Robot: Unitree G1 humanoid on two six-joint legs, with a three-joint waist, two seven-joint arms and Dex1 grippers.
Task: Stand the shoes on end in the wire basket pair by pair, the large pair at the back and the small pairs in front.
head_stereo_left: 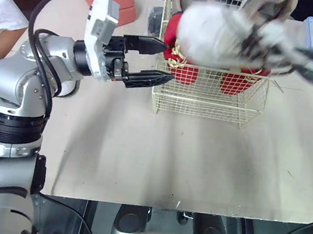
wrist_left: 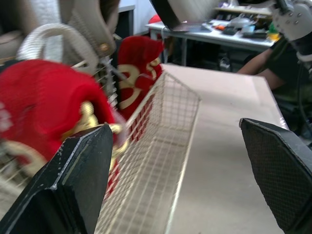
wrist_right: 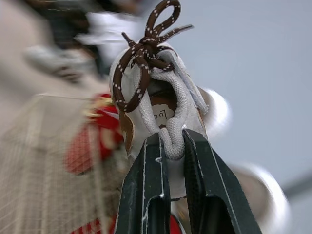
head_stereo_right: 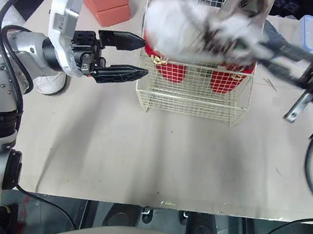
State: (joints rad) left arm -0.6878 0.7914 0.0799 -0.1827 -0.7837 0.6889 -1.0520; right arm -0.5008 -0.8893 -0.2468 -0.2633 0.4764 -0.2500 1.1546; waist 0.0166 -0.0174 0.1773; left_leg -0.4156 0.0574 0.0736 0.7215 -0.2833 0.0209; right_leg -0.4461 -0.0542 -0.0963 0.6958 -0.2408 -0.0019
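Two small red fabric shoes (head_stereo_left: 182, 68) stand at the front of the cream wire basket (head_stereo_left: 206, 101) on the worktop (head_stereo_left: 168, 154). A white brown-laced sneaker (head_stereo_left: 216, 34) hangs above it, with the right pincer (wrist_right: 171, 141) clenched on its soft cord loop. The sneaker looks light and floppy, so it is likely to swing. Gripping the firmer heel would probably steady it. The left pincer (head_stereo_right: 145, 58) gapes, released, beside the basket.

wire basket (head_stereo_left: 205, 104) | red shoes (head_stereo_left: 182, 71) standing in front | white shoe (head_stereo_left: 215, 37) above (blurred)
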